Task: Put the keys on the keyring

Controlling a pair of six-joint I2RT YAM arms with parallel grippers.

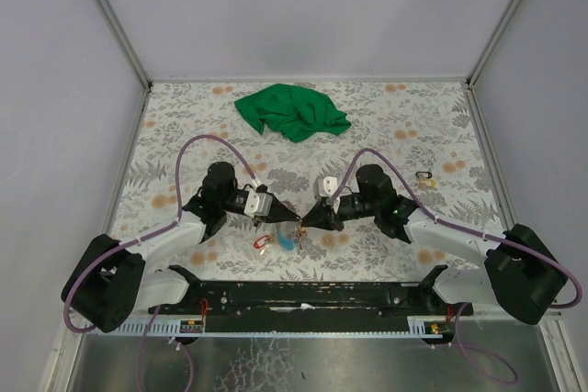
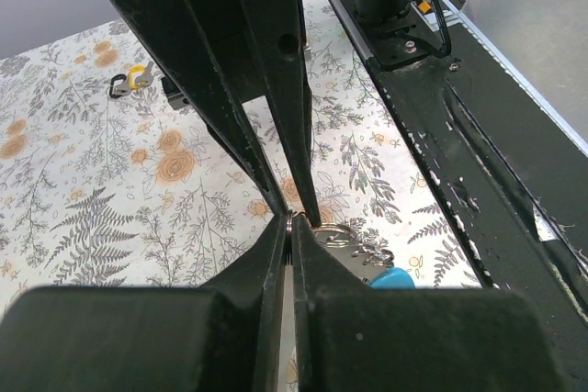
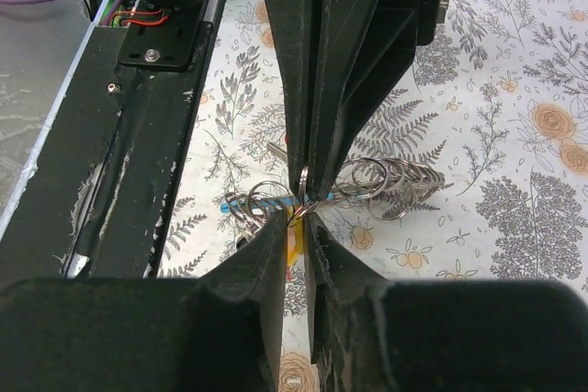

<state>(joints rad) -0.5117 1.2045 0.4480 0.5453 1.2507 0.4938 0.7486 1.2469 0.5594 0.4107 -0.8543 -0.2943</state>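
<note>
A: Where is the keyring [image 3: 367,179]?
B: Centre of the top view, where both arms meet. It sits at the tips. In the right wrist view its coils run out to the right, crosswise to the fingers.
A: Who has it?
B: The left fingers [image 2: 266,263] are closed, pinching one thin loop. The right fingers [image 3: 262,259] stand a narrow slot apart, nose to nose with them. Something yellow-red shows in the slot; I cannot tell if they grip it.
A: The keys?
B: Just below the tips in the top view: blue key [image 1: 288,242] hanging with the coils, red key [image 1: 260,244] on the table further left. The left arm is nearer both, but I judge it must hold the loop.
</note>
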